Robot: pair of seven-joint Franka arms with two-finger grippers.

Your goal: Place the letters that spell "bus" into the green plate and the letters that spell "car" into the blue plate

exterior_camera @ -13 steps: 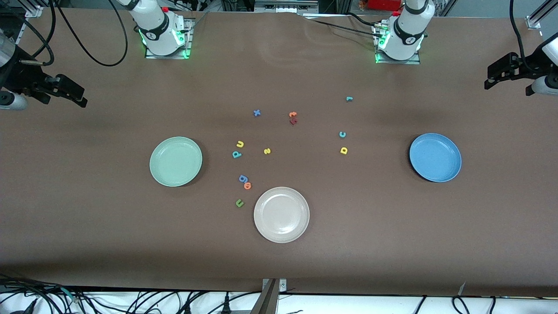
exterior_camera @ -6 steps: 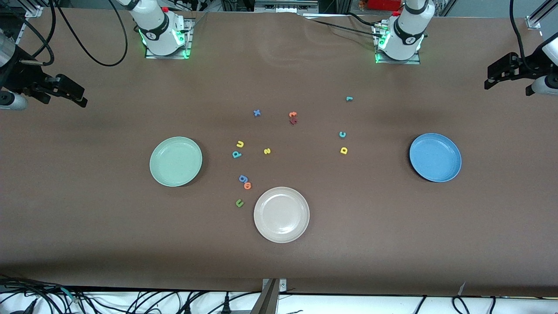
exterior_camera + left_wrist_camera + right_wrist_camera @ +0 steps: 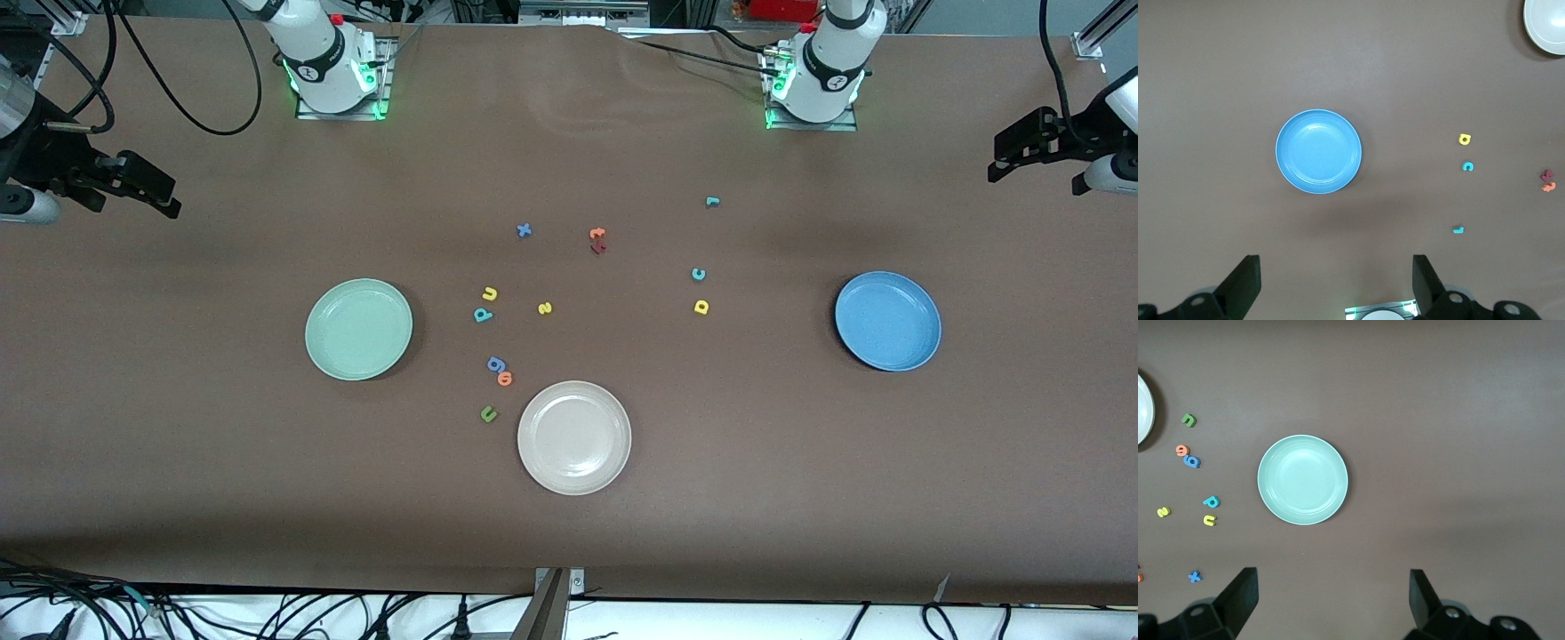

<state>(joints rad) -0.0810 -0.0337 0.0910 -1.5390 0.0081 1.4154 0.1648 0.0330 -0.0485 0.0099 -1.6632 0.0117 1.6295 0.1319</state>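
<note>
The green plate (image 3: 358, 329) lies bare toward the right arm's end. Beside it lie a yellow u (image 3: 489, 293), a teal b (image 3: 483, 314) and a yellow s (image 3: 545, 308). The blue plate (image 3: 887, 321) lies bare toward the left arm's end, with a teal c (image 3: 699, 274), a yellow a (image 3: 701, 307) and a teal r (image 3: 711, 202) on the table beside it. My left gripper (image 3: 1336, 280) hangs open high above the table by the blue plate (image 3: 1319, 151). My right gripper (image 3: 1331, 597) hangs open high above the table by the green plate (image 3: 1303, 479). Neither holds anything.
A beige plate (image 3: 574, 437) sits nearer the front camera, mid-table. Other letters lie loose: a blue x (image 3: 524, 230), an orange t (image 3: 597, 234) on a dark red letter (image 3: 598, 247), a blue g (image 3: 496, 363), an orange o (image 3: 505, 379) and a dark green u (image 3: 488, 413).
The right gripper has drifted very slightly toward the table's middle. The letters, plates and left arm have not moved.
</note>
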